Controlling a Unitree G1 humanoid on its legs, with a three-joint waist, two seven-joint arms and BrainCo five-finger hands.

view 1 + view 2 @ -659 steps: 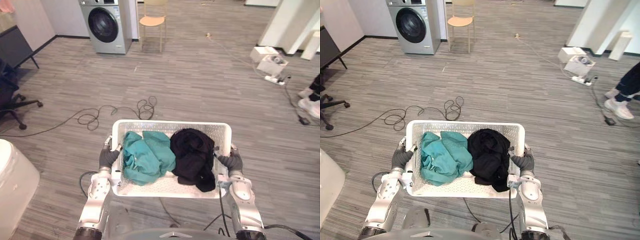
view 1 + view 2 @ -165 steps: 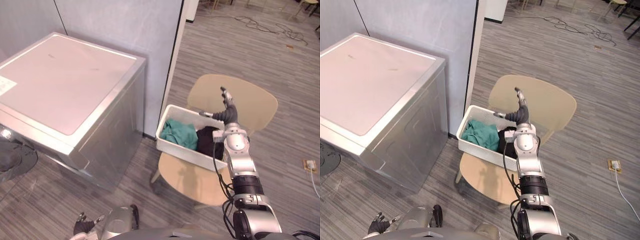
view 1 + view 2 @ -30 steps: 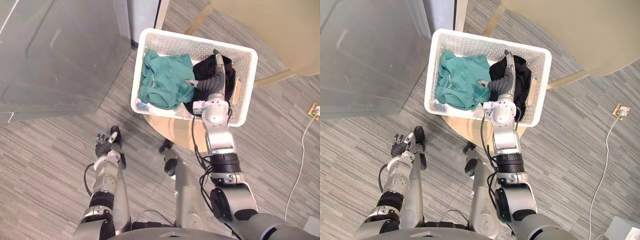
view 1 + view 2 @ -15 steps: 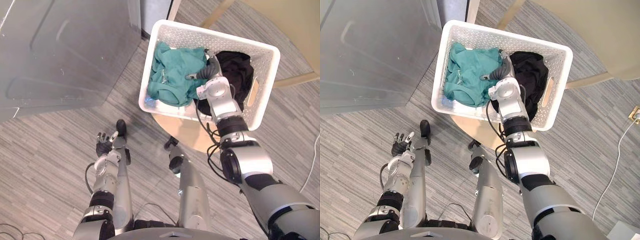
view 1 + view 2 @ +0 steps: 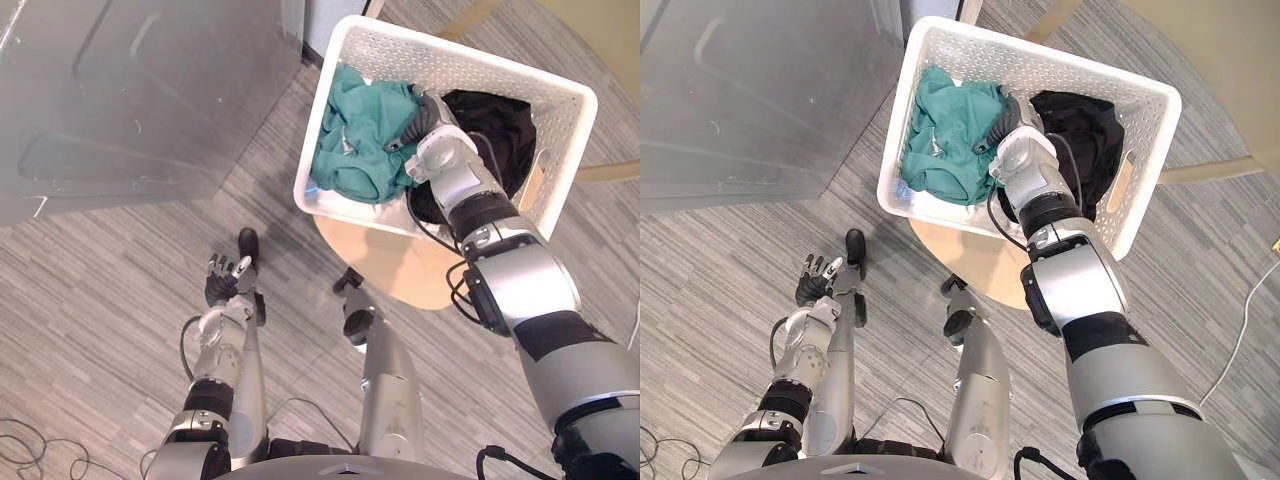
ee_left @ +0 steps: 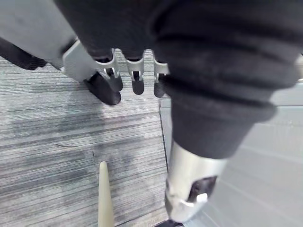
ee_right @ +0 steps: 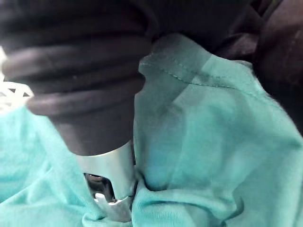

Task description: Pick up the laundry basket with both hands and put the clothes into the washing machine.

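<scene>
Teal cloth (image 5: 360,140) swallows the right hand (image 5: 424,112), grip untellable; left hand (image 5: 220,272) hangs slack-fingered, empty.

White laundry basket (image 5: 470,62) on tan chair seat (image 5: 398,266); chair, grey washing machine (image 5: 130,100) on grey plank floor (image 5: 90,310).

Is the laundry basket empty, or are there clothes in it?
Not empty. A teal garment and a black garment lie inside the white basket, and the right hand reaches into the teal one.
</scene>
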